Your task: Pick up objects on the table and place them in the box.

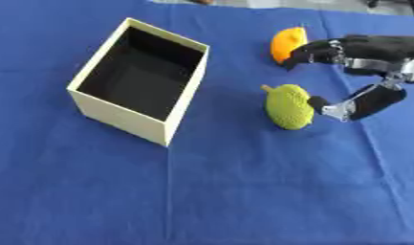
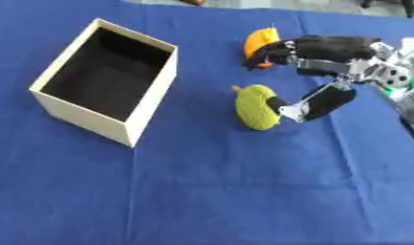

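Right hand (image 2: 327,67) spread wide, thumb tip against the right flank of the green bumpy fruit (image 1: 288,106), fingers over the orange fruit (image 1: 288,43) beyond. Best closing fingers down onto the green one's far side, then lifting left toward the open box (image 1: 126,120). Left hand out of sight.

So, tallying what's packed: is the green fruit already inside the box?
No, the green fruit lies on the blue cloth right of the box, with the right hand at it.
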`<state>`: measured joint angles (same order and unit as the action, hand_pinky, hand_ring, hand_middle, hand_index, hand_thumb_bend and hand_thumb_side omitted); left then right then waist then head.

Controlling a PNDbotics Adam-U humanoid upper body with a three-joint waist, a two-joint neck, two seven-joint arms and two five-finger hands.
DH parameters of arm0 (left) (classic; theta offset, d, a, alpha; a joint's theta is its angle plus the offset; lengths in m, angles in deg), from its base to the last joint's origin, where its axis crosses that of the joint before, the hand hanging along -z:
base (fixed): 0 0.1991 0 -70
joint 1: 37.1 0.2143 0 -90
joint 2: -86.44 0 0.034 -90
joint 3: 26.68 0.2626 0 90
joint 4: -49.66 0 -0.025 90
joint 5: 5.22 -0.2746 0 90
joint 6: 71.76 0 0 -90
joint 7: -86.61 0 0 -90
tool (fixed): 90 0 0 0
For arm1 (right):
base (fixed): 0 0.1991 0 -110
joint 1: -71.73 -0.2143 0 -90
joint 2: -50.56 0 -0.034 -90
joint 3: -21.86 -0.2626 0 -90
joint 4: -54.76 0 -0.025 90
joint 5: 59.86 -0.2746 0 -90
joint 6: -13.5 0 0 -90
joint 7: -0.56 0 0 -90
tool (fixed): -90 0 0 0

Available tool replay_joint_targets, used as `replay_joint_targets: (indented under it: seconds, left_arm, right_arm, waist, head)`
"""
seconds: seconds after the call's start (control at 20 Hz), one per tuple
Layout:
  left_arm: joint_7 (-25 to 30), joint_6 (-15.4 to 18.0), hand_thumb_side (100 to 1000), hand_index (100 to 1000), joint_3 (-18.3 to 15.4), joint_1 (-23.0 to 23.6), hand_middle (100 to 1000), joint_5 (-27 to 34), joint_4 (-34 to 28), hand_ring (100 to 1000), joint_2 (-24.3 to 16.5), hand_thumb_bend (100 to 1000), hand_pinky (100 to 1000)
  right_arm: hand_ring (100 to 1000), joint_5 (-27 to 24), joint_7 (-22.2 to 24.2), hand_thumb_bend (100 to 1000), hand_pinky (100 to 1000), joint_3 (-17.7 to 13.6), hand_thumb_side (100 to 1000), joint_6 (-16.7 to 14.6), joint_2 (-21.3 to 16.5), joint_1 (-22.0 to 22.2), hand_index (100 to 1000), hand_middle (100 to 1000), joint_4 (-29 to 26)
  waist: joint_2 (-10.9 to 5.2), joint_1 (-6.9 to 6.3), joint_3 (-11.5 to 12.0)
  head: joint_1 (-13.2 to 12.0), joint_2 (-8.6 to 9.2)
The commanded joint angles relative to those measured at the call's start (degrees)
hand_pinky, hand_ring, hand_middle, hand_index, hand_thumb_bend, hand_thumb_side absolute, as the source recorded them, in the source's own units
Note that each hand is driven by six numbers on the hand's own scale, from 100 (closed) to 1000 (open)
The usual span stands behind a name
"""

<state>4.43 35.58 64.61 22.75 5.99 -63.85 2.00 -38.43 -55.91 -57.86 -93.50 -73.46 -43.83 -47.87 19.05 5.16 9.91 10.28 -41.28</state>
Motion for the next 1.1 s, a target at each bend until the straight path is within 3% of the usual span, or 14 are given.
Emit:
replay_joint_targets:
  seconds: [0.05, 0.65, 0.95, 1.1]
  left_arm:
    - [0.42, 0.01, 592, 823, 0.24, -1.01, 698, 0.32, -1.08, 782, -0.02, 100, 797]
    - [0.52, -0.09, 591, 822, 0.17, -1.11, 696, 0.38, -1.08, 781, 0.03, 100, 796]
    - [0.49, -0.09, 591, 822, 0.18, -1.11, 696, 0.35, -1.08, 781, 0.02, 100, 796]
    - [0.52, -0.16, 591, 822, 0.30, -1.36, 695, 0.45, -1.08, 781, 0.26, 100, 796]
  right_arm:
    - [1000, 2.32, -0.27, 100, 1000, -0.16, 341, -0.89, -0.81, -0.97, 991, 866, 2.07]
    - [1000, 5.79, 0.91, 100, 1000, 0.64, 344, -5.10, 0.02, -0.45, 995, 876, 5.93]
    - [1000, 5.72, 1.25, 100, 1000, 0.55, 344, -5.24, -0.01, -0.31, 995, 876, 5.66]
    - [1000, 6.75, 1.91, 100, 1000, 0.67, 349, -4.68, 0.93, -1.11, 995, 875, 8.11]
  waist:
    - [-1.09, -0.13, 0.10]
    - [-0.64, -0.30, 0.28]
    - [-0.63, -0.30, 0.28]
    - [-0.50, -0.30, 0.65]
  head:
    - [0.05, 0.02]
    - [0.08, -0.31]
    - [0.07, -0.33]
    - [0.36, -0.18]
